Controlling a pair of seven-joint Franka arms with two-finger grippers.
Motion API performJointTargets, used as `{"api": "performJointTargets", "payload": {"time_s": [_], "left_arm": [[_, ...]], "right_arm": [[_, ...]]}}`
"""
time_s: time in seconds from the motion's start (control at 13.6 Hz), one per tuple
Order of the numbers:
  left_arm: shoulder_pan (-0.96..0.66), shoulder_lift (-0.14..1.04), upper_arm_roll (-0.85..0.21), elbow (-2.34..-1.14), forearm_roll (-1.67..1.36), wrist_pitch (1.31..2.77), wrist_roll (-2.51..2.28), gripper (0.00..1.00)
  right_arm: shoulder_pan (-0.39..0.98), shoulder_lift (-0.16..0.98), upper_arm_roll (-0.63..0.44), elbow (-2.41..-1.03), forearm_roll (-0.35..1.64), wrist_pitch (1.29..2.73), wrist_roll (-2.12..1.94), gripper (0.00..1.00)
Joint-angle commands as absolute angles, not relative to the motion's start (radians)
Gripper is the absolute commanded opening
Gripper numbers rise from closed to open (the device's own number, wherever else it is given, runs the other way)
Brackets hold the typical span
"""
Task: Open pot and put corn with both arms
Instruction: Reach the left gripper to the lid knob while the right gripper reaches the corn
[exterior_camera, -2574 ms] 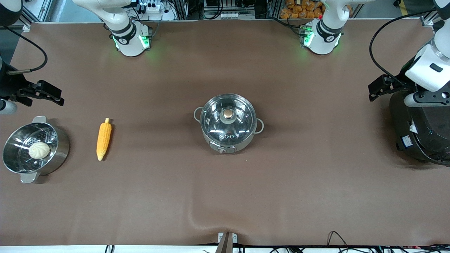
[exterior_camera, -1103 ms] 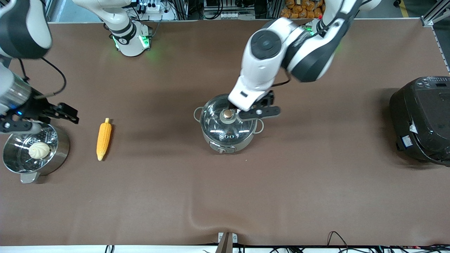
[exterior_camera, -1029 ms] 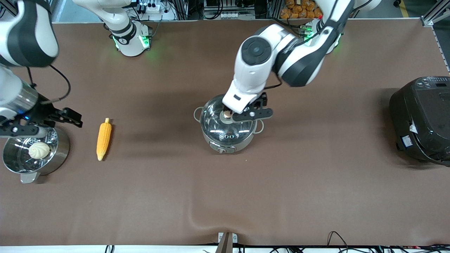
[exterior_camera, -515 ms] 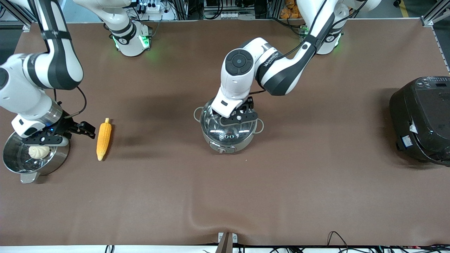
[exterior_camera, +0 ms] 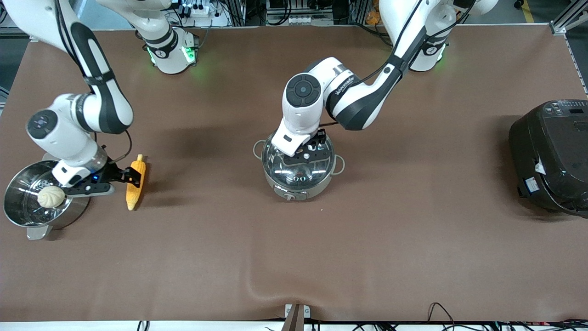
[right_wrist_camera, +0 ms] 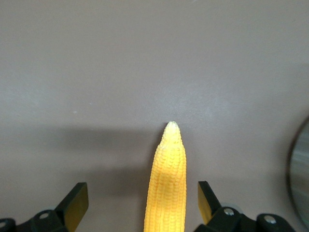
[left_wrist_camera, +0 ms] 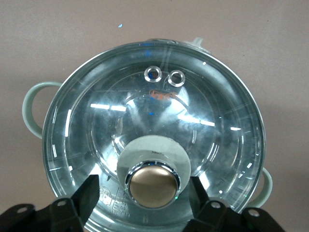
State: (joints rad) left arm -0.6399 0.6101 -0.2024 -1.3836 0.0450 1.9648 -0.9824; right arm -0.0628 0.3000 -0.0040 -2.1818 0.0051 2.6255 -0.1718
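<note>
While wrist views show it, left pincer (left_wrist_camera: 145, 193) astride lid knob (left_wrist_camera: 152, 184), right pincer (right_wrist_camera: 141, 200) astride corn (right_wrist_camera: 168, 183)

White arms (exterior_camera: 353, 94), black joints

Both grippers (left_wrist_camera: 145, 195) (right_wrist_camera: 140, 200) low, fingers (left_wrist_camera: 87, 191) spread.

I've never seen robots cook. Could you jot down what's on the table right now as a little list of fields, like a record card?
pot: mid-table, glass lid on, brass knob on top
left gripper: open, fingers either side of the knob
corn: lying on the table, beside the steamer pot
right gripper: open, fingers either side of the corn
steamer pot: at the right arm's end, white bun inside
black cooker: at the left arm's end
</note>
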Motion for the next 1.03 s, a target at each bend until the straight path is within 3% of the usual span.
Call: {"api": "performJointTargets", "payload": {"time_s": [0.0,0.51,0.59,0.74,0.81,0.96], "left_arm": [[-0.650,0.634,-0.195,-1.353,0.057,1.974,-0.986,0.81],[-0.650,0.638,-0.195,-1.356,0.058,1.974,-0.976,0.59],[-0.650,0.640,-0.195,-1.356,0.058,1.974,-0.976,0.48],[-0.649,0.640,-0.195,-1.359,0.064,1.973,-0.974,0.05],[-0.649,0.638,-0.195,-1.359,0.064,1.971,-0.976,0.00],[-0.646,0.634,-0.195,-1.359,0.066,1.957,-0.977,0.00]], "right_arm": [[-0.087,0.350,0.003,-2.196,0.000,2.680,-0.201,1.00],[-0.149,0.387,0.005,-2.256,0.006,2.732,-0.353,1.00],[-0.149,0.387,0.006,-2.269,0.014,2.732,-0.347,1.00],[-0.135,0.394,0.011,-2.278,0.026,2.721,-0.263,1.00],[-0.124,0.393,0.011,-2.278,0.026,2.718,-0.230,1.00],[-0.114,0.394,0.011,-2.278,0.026,2.718,-0.210,1.00]]}}
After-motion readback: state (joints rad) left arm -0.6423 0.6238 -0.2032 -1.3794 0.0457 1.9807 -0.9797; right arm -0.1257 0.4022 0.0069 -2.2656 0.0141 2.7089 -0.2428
